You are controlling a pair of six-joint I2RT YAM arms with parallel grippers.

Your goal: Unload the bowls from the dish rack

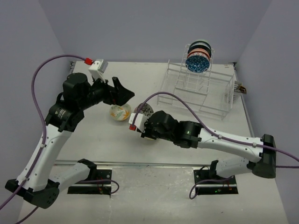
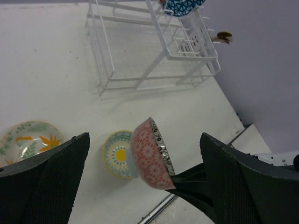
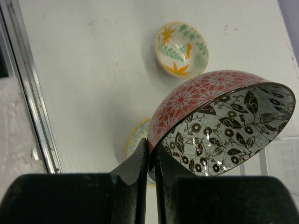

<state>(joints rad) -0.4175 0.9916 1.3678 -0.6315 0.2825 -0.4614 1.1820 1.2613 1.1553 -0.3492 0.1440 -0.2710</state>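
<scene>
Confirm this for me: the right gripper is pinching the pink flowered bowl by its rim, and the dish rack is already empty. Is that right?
Not quite. The dish rack isn't empty: bowls stand in its taller tier, the front one blue-patterned, as the top external view shows. The right gripper does pinch the pink flowered bowl by its rim.

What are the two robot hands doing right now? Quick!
Left gripper: jaws wide open, holding nothing.
Right gripper: jaws shut on the rim of the red flowery bowl.
</scene>
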